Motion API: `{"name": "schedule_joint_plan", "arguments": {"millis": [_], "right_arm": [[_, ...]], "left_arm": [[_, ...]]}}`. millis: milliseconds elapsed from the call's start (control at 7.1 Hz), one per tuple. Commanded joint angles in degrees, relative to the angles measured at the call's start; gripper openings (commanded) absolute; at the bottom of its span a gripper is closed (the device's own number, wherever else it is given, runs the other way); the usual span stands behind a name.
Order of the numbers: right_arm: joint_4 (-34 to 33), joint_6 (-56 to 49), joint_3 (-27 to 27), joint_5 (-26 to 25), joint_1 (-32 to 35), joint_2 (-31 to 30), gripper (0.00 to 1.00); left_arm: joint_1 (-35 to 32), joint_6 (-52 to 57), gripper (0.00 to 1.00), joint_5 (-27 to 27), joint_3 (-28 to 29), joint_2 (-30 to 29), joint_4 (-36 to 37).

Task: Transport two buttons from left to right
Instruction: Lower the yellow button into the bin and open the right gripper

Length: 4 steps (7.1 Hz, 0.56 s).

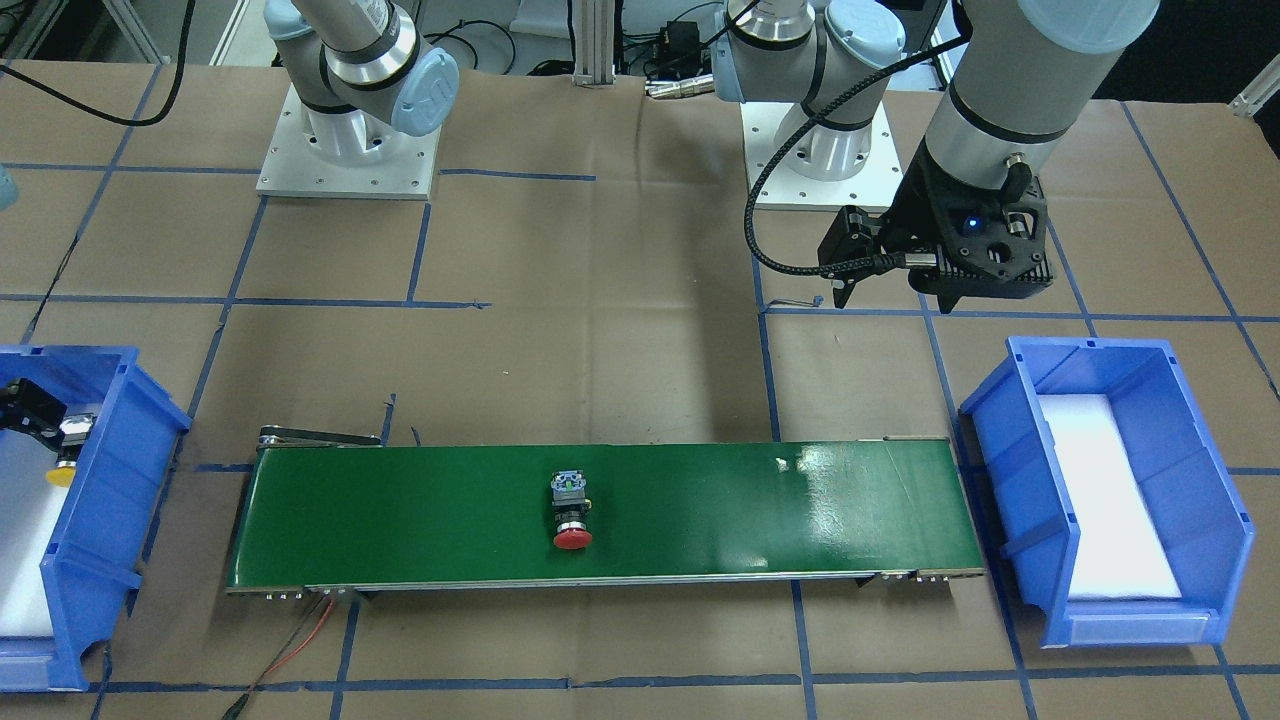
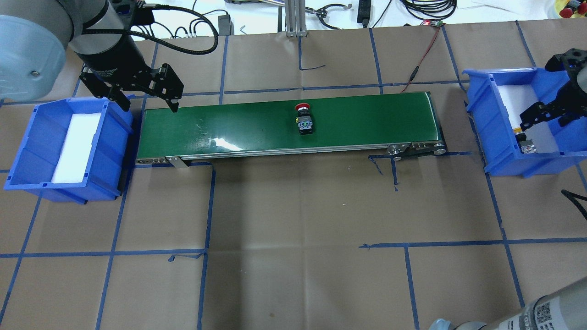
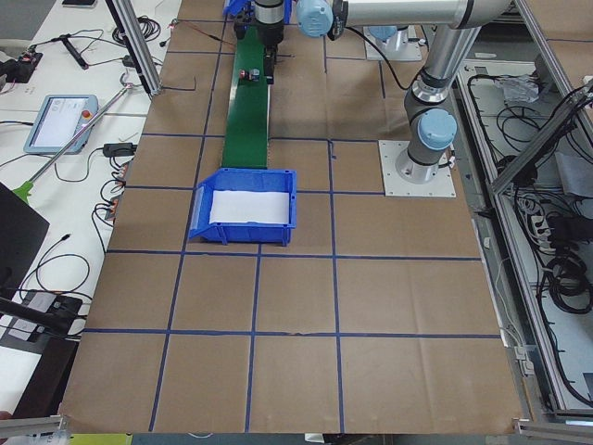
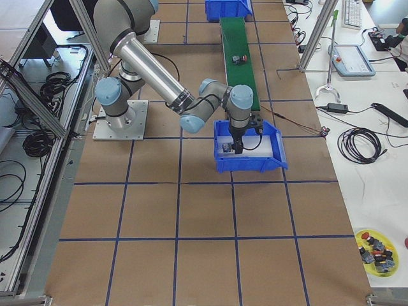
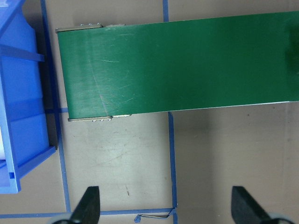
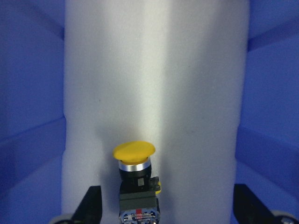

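Observation:
The red-capped button (image 1: 572, 510) (image 2: 304, 120) lies on its side in the middle of the green conveyor belt (image 1: 750, 510) (image 2: 229, 123). The yellow-capped button (image 6: 134, 176) (image 2: 525, 142) lies on white foam inside the blue bin (image 2: 481, 119) (image 1: 100, 480) on my right. My right gripper (image 6: 166, 210) (image 2: 545, 120) hangs open just above it, with a finger on each side and not touching it. My left gripper (image 5: 166, 210) (image 2: 149, 103) (image 1: 895, 290) is open and holds nothing. It hovers by the belt's left end, behind the other blue bin (image 2: 27, 146) (image 1: 1010, 470).
The left bin holds only a white foam pad (image 2: 75, 146). Blue tape lines cross the brown table cover. A thin red wire (image 2: 424, 50) runs from the belt's right end. Both arm bases (image 1: 345, 150) stand behind the belt.

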Motion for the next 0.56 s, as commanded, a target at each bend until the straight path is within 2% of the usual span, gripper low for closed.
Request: {"name": "schedule_joint_plan", "arguments": {"millis": [0, 423], "right_arm": [[4.72, 4.73, -4.66, 0.19, 2.2, -3.37, 1.0], [27.45, 13.77, -21.5, 0.19, 11.05, -4.97, 1.0]], "left_arm": [[0.0, 0.0, 1.0, 0.0, 0.0, -0.02, 0.0], [0.0, 0.0, 1.0, 0.0, 0.0, -0.02, 0.0]]}}
